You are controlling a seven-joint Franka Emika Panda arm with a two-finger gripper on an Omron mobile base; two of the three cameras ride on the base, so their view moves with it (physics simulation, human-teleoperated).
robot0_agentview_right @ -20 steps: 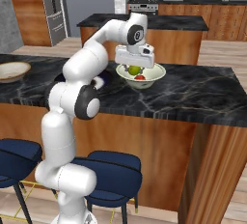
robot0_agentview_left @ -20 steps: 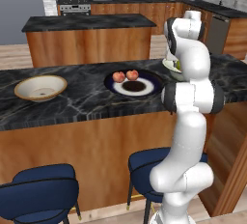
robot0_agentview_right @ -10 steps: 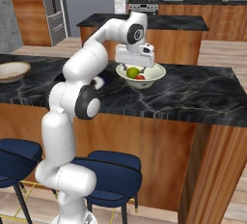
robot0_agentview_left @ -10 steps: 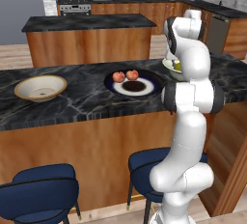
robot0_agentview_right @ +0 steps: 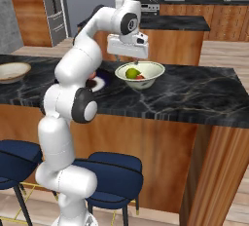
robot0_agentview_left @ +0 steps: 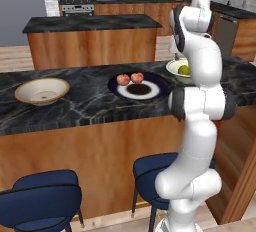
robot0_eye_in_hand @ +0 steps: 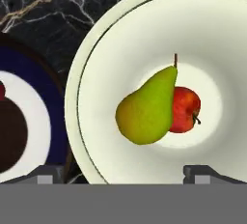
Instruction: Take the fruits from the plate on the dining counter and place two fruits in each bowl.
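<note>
The glossy pale bowl (robot0_eye_in_hand: 144, 39), smooth and round, holds a yellow-green pear (robot0_eye_in_hand: 144, 109) touching a red apple (robot0_eye_in_hand: 185, 109). Beside it lies the navy-rimmed plate (robot0_agentview_left: 157, 82) with two pinkish fruits (robot0_agentview_left: 130, 78) on black veined marble counter (robot0_agentview_right: 194, 96). The gripper (robot0_eye_in_hand: 118, 172) hangs above, jaws wide apart, empty.

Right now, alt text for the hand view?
Looking down into the pale bowl: a yellow-green pear lies beside a red apple, touching it. The jaws stand open at the bottom edge, and the navy-rimmed plate sits alongside on the black marble counter.
</note>
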